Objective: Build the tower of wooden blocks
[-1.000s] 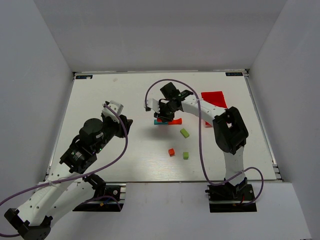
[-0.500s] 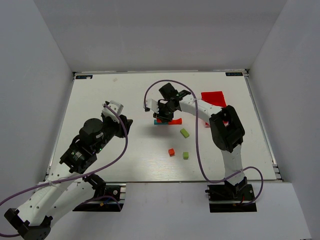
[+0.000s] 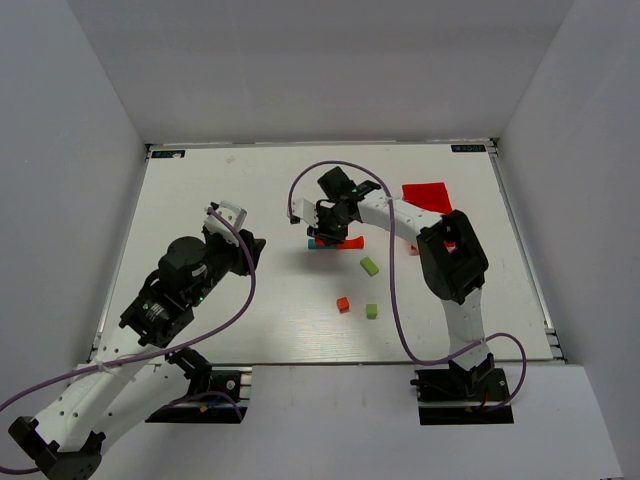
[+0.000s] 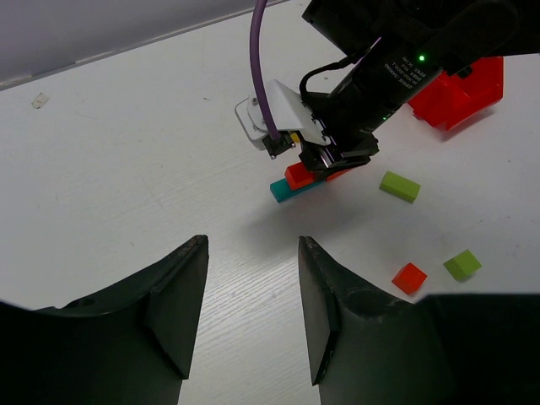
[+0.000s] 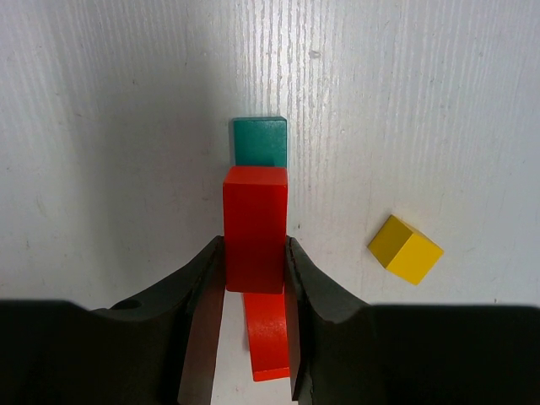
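The wood block tower (image 3: pixel 340 243) is a teal bar (image 5: pixel 260 139) lying on the table with a red piece at its end. It also shows in the left wrist view (image 4: pixel 295 181). My right gripper (image 5: pixel 253 278) points down over it, shut on a red block (image 5: pixel 255 224) above the bar. A red piece (image 5: pixel 272 342) lies under the block. A yellow cube (image 5: pixel 405 249) lies just beside the bar. Loose wood blocks lie nearer me: a lime bar (image 3: pixel 369 266), a lime cube (image 3: pixel 371 311) and an orange-red cube (image 3: pixel 343 304). My left gripper (image 4: pixel 253 278) is open and empty, to the tower's left.
The red plastic bin (image 3: pixel 428 197) stands at the back right, behind the right arm. The purple cable (image 3: pixel 300 185) loops over the right gripper. White walls enclose the table on three sides.
The right arm's elbow has swung slightly left while its gripper stays over the tower with the red block. The left arm has not moved.
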### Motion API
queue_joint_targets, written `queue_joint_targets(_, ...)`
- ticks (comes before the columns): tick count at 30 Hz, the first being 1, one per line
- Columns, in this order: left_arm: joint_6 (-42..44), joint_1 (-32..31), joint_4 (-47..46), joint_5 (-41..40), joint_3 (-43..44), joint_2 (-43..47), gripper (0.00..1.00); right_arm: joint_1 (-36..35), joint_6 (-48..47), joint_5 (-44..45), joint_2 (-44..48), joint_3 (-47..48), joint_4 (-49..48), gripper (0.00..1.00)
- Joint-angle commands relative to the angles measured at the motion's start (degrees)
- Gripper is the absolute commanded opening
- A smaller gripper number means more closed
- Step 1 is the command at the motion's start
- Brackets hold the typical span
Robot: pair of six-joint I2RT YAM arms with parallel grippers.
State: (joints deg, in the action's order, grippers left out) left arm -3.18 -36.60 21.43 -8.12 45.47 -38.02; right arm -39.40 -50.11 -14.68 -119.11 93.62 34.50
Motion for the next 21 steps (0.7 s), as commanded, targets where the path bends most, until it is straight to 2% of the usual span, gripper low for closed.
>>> queue_joint_targets(1, 0.1, 0.2, 0.0, 0.1, 0.1, 0.6, 0.57, 0.5, -0.2, 0.2, -0.7, 2.3, 0.0, 0.16)
queue_joint_targets(21, 0.1, 0.2, 0.0, 0.1, 0.1, 0.6, 0.57, 0.6, -0.1, 0.6, -1.0, 2.3, 0.0, 0.17)
